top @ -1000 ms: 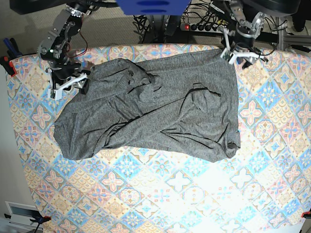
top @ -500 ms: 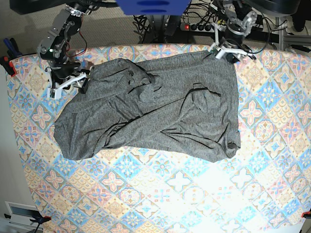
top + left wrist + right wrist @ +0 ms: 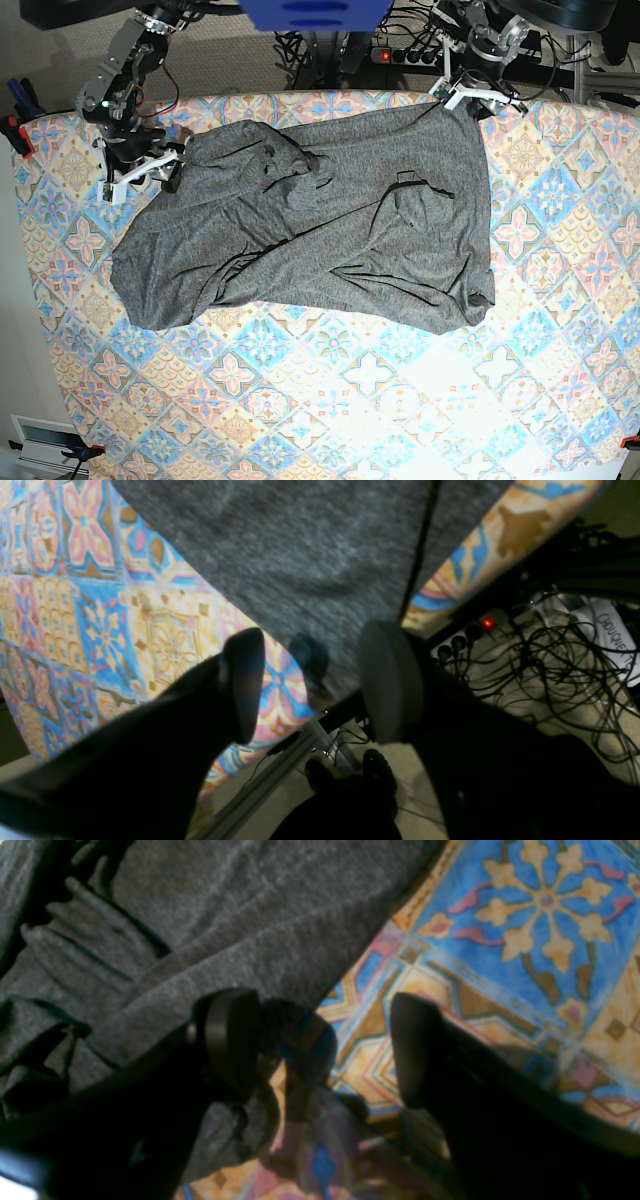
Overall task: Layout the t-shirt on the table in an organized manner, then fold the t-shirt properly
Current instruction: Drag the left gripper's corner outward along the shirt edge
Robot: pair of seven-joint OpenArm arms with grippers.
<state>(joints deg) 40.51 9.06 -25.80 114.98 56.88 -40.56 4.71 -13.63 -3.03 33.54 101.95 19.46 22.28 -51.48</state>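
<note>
Shirt (image 3: 320, 220) lies rumpled, spread across the far half of the tabletop (image 3: 330, 400). Right hand (image 3: 142, 170), fingers apart and holding nothing, sits at the shirt's sleeve edge. Left hand (image 3: 468, 95), likewise spread and unladen, hovers over the shirt's far corner at the tabletop rim.

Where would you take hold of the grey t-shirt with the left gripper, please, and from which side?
Probably at the t-shirt corner by the table's far edge, where the open left gripper hovers. In the left wrist view the cloth tapers to a single flat edge between the fingers, so come down from above and pinch that edge.
</note>
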